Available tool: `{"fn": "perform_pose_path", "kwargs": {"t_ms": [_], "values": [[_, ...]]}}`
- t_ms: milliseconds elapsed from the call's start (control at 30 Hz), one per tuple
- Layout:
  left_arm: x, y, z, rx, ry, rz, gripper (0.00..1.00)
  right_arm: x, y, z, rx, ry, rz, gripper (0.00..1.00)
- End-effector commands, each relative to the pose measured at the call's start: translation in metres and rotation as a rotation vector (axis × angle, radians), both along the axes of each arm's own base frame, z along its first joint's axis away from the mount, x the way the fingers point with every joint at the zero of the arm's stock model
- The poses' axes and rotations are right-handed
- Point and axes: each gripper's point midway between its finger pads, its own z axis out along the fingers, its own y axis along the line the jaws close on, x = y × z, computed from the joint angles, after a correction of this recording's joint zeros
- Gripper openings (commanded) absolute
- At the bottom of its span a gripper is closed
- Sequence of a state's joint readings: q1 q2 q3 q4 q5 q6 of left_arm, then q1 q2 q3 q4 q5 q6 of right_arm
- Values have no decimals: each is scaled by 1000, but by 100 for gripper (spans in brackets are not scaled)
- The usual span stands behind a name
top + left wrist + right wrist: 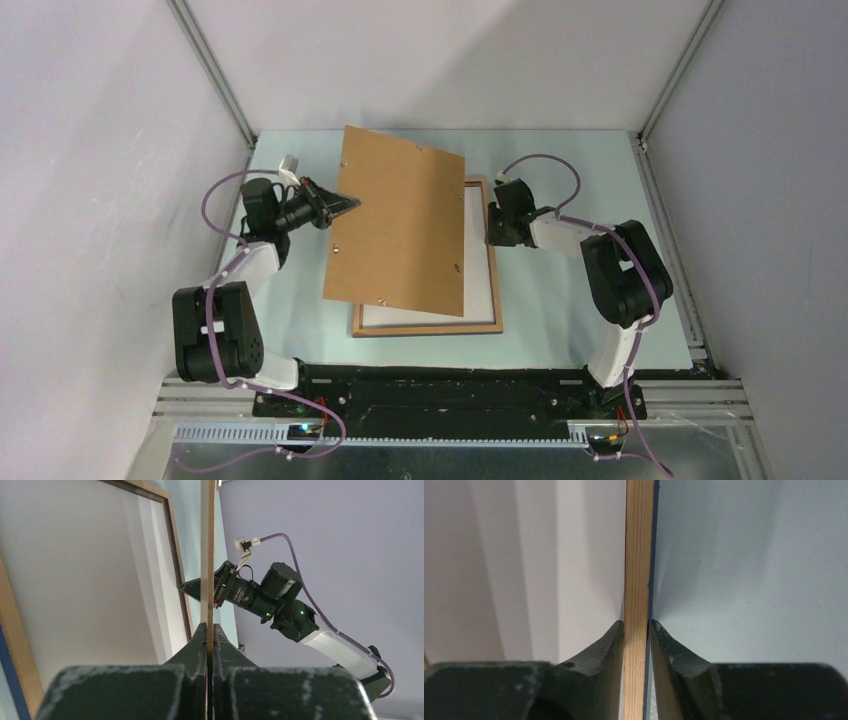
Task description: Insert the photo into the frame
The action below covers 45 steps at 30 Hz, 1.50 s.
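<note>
The frame (pixel 430 328) lies flat on the table with its wood-brown face up. Inside it a plain white sheet (pixel 480 270) shows, the photo with its white reverse up. My right gripper (pixel 492 225) is opening around the frame's right rail (pixel 639 545), whose blue underside shows beside the wood. A solid brown backing board (pixel 400 225) hangs tilted above the frame and hides its left part. My left gripper (pixel 350 203) is shut on the board's left edge (pixel 207 545). In the left wrist view the frame's rail (pixel 175 555) and the white sheet (pixel 75 580) lie below the board.
The pale green table (pixel 560 300) reaches grey enclosure walls with aluminium posts (pixel 215 70) at the back corners. The right arm's elbow (pixel 625 275) stands to the right of the frame. Both bases sit on the black rail (pixel 440 395) at the near edge.
</note>
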<state>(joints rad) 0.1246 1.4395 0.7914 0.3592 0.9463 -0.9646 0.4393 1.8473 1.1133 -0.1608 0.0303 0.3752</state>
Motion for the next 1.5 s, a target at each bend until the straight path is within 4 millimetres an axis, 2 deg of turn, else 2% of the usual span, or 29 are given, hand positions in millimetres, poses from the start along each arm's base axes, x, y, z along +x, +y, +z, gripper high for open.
{"fn": "perform_pose_path", "kwargs": {"t_ms": [0, 33, 100, 233, 333, 500, 533, 567, 700, 900, 1100, 1467], "values": [[-2, -7, 17, -55, -41, -1, 0, 17, 4, 40, 57, -117, -19, 40], [-2, -7, 17, -58, -39, 8, 0, 18, 5, 47, 71, -133, -10, 44], [-3, -9, 16, -70, -29, 14, 0, 18, 11, 59, 106, -153, 26, 59], [-6, -14, 11, -97, 3, 37, 0, 21, 7, 82, 133, -201, 57, 68], [-9, -20, 6, -109, 19, 53, 0, 23, -3, 96, 150, -238, 58, 69], [-7, -32, -2, -119, 44, 56, 0, 32, -35, 102, 142, -268, 23, 69], [-8, -38, -3, -119, 48, 45, 0, 36, -45, 105, 143, -279, 11, 69], [-9, -46, -6, -120, 51, 24, 0, 36, -47, 107, 157, -285, 21, 69], [-4, -54, -12, -115, 45, 21, 0, 39, -73, 111, 168, -303, 5, 69], [6, -56, -22, -110, 38, 48, 0, 34, -96, 108, 181, -304, -27, 67], [6, -58, -36, -97, 54, 61, 0, 37, -105, 113, 203, -336, -46, 66], [8, -59, -39, -75, 39, 52, 0, 36, -102, 105, 220, -316, -41, 65]]}}
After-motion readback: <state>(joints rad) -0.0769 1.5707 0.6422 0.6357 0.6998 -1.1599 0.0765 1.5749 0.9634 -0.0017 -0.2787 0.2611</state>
